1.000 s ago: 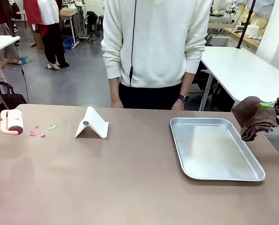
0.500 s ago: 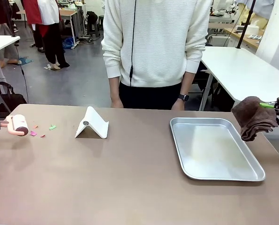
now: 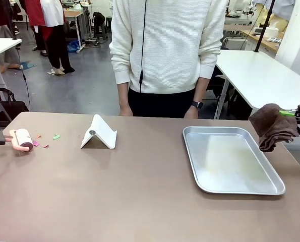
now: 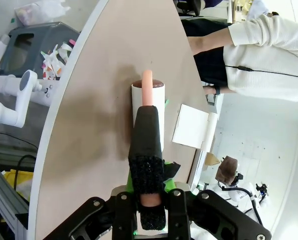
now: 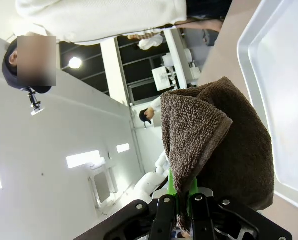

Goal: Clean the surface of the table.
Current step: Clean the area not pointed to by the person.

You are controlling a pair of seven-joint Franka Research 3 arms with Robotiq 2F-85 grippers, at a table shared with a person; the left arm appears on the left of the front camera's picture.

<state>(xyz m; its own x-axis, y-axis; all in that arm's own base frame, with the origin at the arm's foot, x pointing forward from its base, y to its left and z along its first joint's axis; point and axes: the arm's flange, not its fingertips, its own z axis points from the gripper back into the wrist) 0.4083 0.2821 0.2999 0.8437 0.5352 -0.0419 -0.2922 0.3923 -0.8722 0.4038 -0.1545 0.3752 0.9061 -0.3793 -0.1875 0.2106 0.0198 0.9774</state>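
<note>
Left gripper [image 4: 149,200]: closed on the black-padded, pink handle of a lint roller [image 3: 22,138], at the far left end of the table [image 3: 139,191].
Lint roller: its white roll lies low over the taupe-brown top. The left wrist view does not settle whether it touches the surface.
Paper scraps [image 3: 56,136]: small pink, orange and green bits lie on the table just beside the roll, on its right in the front view.
Right gripper [image 3: 298,113]: closed on a brown terry cloth [image 3: 273,126], with a fold pinched between the green pads. It is held in the air at the table's right edge.
Brown terry cloth: it hangs bunched from the pads, just beside the far right corner of the tray [image 3: 190,132] and above the table.
Tray: shallow and silver, it sits flat on the right half of the table.
White stand [image 3: 99,133]: a folded, tent-shaped piece left of centre, between the scraps and the tray.
Table: a wide matte top that spans the front view and carries the tray, stand and scraps.
Person [image 3: 167,45]: stands at the far side in a white sweater, with a watch on one wrist and both hands down behind the table edge.
</note>
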